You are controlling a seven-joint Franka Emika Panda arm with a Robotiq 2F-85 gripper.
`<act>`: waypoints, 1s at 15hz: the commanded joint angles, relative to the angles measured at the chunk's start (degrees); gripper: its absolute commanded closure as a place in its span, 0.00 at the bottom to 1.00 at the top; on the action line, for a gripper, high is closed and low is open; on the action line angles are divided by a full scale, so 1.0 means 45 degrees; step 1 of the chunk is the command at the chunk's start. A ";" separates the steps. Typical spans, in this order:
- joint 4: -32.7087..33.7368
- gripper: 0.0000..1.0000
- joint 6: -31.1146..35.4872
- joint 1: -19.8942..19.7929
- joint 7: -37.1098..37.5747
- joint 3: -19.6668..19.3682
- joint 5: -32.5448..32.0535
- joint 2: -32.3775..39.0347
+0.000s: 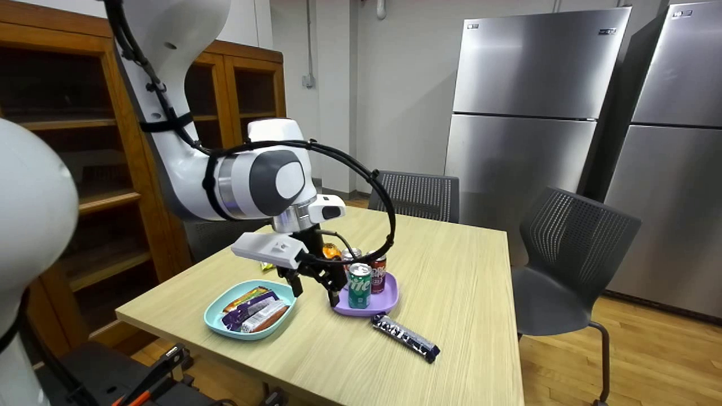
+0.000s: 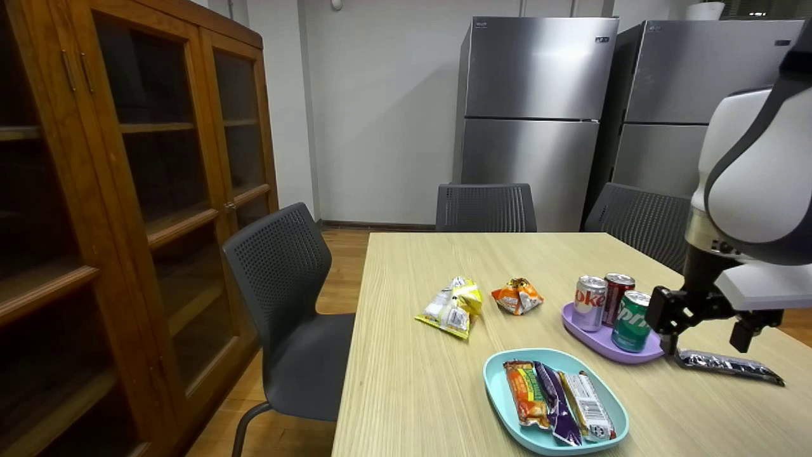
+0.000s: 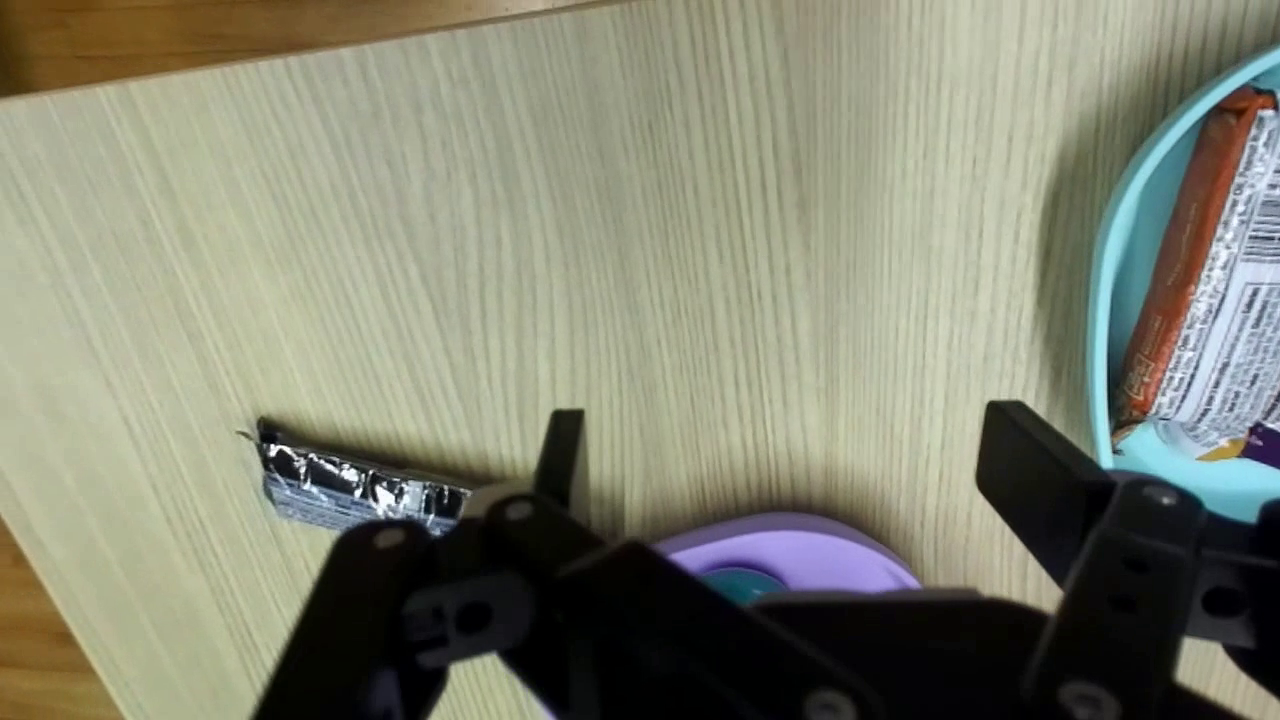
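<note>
Hanging above the surface (image 1: 451, 265), the empty claw (image 3: 782, 438) spreads its fingers (image 3: 1040, 480) wide.
Past one finger sits a blue dish (image 3: 1112, 290) of snack bars (image 1: 256, 312); past the other, a candy bar (image 3: 350, 490); near both, a purple plate (image 3: 840, 550) of cans (image 1: 360, 286).

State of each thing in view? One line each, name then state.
hand: open, holding nothing
dark bar: wrapped, lying on the table
green can: upright
silver can: upright
dark red can: upright
purple tray: holds these cans
teal tray: loaded with three wrapped bars
yellow bag: lying on table
orange bag: crumpled, on table
fridges: doors shut
cabinet: doors look shut
</note>
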 commanded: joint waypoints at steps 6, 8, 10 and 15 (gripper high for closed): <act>-0.0817 0.00 -0.0156 -0.5993 -0.3133 0.3525 0.1182 -0.2337; -0.0342 0.00 -0.0420 -0.6373 -0.4484 0.3829 0.2946 -0.2119; -0.0280 0.00 -0.0522 -0.6871 -0.5592 0.4023 0.4209 -0.2216; -0.0363 0.00 -0.0385 -0.7321 -0.7312 0.3765 0.6179 -0.2161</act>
